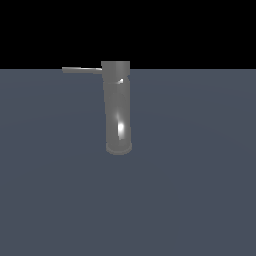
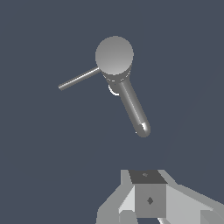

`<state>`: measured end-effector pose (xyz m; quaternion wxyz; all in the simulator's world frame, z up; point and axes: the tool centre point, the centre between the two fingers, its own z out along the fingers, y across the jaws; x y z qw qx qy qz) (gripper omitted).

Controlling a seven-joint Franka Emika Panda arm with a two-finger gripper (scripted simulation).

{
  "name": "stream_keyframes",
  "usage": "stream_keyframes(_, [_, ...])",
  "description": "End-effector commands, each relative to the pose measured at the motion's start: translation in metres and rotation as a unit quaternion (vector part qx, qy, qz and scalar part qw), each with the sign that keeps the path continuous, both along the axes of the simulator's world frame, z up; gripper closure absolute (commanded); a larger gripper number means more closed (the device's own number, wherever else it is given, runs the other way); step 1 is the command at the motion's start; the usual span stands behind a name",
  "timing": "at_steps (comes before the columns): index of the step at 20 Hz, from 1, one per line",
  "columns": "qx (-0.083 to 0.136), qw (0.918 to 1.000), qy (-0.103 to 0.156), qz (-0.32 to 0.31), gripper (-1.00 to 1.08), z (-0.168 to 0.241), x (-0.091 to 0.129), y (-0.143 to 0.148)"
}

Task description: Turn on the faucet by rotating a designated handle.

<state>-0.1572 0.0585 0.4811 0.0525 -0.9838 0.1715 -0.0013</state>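
Standing mid-frame on the floor [image 1: 200, 200], the faucet [image 1: 118, 110] points its handle [image 1: 81, 70] toward upper left, untouched; the claw [image 2: 148, 199] hangs well apart, its spread unclear.

Exterior view level, side-on; wrist view overhead; both on faucet [image 1: 118, 107].

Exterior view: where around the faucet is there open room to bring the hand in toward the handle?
The faucet stands alone on the floor. Bare floor borders its base on the exterior view's left, right and in front. The only obstructions are the spout, jutting toward the exterior camera, and the handle, jutting toward the exterior view's left from the top. In the wrist view the hand sits well apart from it.
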Motion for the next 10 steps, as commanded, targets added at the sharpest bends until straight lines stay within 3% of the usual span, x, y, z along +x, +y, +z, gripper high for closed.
stream_keyframes(1, [0.006, 0.9995, 0.006, -0.030, 1.08, -0.007, 0.013, 0.005])
stream_keyframes(10, [0.016, 0.9898, 0.030, -0.138, 1.08, -0.036, 0.060, 0.023])
